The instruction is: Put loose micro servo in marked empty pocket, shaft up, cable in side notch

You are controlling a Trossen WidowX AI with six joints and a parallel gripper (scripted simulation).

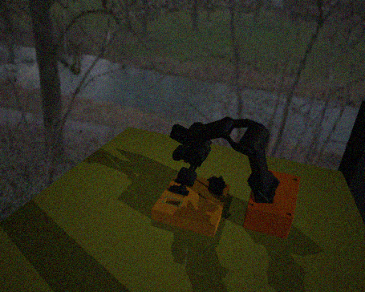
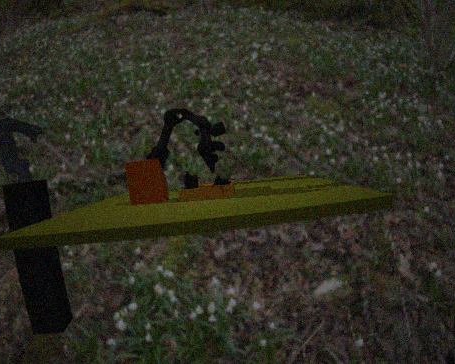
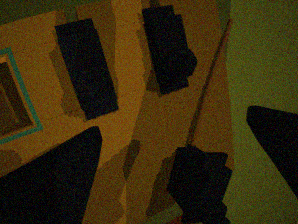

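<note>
Orange deck (image 3: 156, 129) carries two dark servos (image 3: 85, 66) seated in pockets, w/ a teal-marked empty pocket (image 3: 15, 106) at left. Loose micro servo (image 3: 200, 185) sits at deck's near edge — thin cable (image 3: 208, 79) running off it across deck. Gripper (image 3: 166, 183) hovers above, fingers spread, holding nothing. Red base block (image 1: 273, 206) beside deck on tabletop (image 1: 88, 225).

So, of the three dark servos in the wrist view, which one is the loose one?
The lowest servo, on the orange deck near its edge with a thin cable trailing from it; the other two sit side by side on the deck.
</note>
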